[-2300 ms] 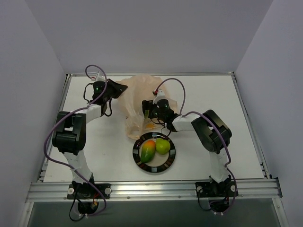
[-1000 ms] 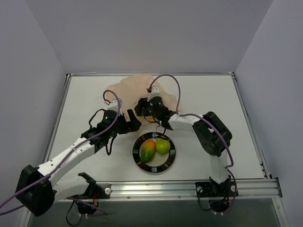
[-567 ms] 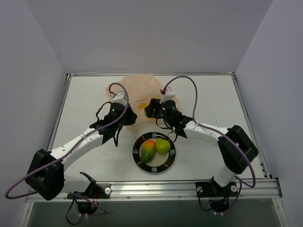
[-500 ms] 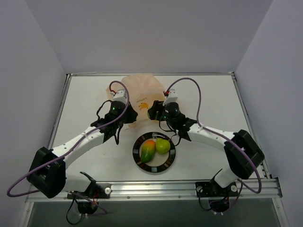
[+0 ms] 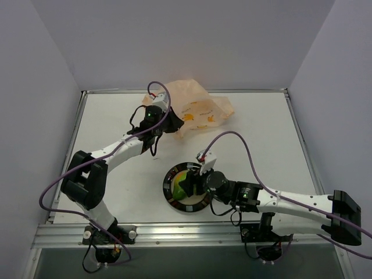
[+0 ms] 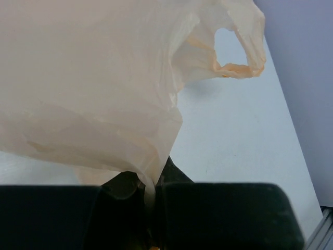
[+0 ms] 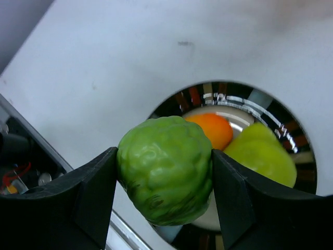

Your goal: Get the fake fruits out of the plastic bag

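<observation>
Left gripper [image 6: 150, 186] squeezed tight on edge of plastic bag [image 5: 200, 107], thin peach sheet pinched between jaws. Bag up by far edge of desk [image 5: 104, 174], about middle, crinkled, small yellow marks on it. Right gripper [image 7: 165, 174] grabbing bumpy green fruit [image 7: 161, 164], black fingers [image 7: 88, 203] pressed on both sides. Fruit held above plate [image 7: 229, 92], over its rim. Plate by near edge of desk, about middle. On plate: orange mango [image 7: 212, 130] touching smooth light-green fruit [image 7: 263, 153], side by side
</observation>
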`<state>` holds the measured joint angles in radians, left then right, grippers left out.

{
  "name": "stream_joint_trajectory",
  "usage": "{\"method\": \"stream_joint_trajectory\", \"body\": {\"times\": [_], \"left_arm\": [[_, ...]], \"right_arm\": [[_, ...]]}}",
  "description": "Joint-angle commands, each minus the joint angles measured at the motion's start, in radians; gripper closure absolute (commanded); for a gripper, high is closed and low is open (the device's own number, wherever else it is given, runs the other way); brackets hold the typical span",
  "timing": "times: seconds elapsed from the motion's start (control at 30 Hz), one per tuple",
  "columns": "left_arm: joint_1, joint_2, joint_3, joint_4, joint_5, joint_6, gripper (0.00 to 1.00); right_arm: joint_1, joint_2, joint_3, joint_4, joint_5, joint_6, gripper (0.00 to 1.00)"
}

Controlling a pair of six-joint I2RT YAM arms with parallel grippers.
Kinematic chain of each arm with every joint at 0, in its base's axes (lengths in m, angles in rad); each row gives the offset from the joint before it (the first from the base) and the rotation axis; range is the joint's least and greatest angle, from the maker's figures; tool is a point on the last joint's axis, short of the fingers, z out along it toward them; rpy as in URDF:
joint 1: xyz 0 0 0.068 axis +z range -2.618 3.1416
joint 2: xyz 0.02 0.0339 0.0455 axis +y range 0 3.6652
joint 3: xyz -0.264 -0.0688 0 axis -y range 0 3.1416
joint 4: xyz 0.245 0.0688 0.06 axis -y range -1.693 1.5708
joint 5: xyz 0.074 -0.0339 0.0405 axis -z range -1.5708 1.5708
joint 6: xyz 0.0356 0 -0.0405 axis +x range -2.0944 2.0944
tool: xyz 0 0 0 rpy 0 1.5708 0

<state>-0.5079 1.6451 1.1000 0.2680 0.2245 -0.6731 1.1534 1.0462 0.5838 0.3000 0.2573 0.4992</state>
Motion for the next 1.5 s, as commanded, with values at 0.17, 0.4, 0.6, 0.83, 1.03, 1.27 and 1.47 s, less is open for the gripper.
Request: {"method": "stream_joint_trajectory", "body": {"times": [0.17,0.4,0.6,0.83,1.03,1.27,1.47], "left_arm": [[0.025,0.015,0.077,0.086,0.075,-0.003,0.98],[0.025,-0.037,0.000,0.068,0.059,-0.005,0.50],[0.025,-0.122,-0.051,0.025,0.038,-0.005,0.12],[0.016,-0.297,-0.106,-0.143,-0.054,0.017,0.06],[0.011,-0.470,-0.121,-0.272,-0.134,0.038,0.06],[0.009,-0.691,-0.042,-0.545,-0.169,0.122,0.06],[0.008,-0.816,0.093,-0.765,-0.214,0.262,0.06]], "right_arm": [[0.141,0.060,-0.094,-0.081,0.140,0.102,0.66],[0.150,0.146,-0.119,-0.047,0.187,0.114,0.66],[0.164,0.175,-0.090,-0.022,0.214,0.095,0.30],[0.180,0.072,-0.004,-0.130,0.220,0.059,0.00],[0.178,-0.058,0.063,-0.190,0.230,-0.030,0.00],[0.177,-0.184,0.212,-0.187,0.505,-0.181,0.38],[0.173,-0.258,0.321,-0.168,0.732,-0.351,1.00]]}}
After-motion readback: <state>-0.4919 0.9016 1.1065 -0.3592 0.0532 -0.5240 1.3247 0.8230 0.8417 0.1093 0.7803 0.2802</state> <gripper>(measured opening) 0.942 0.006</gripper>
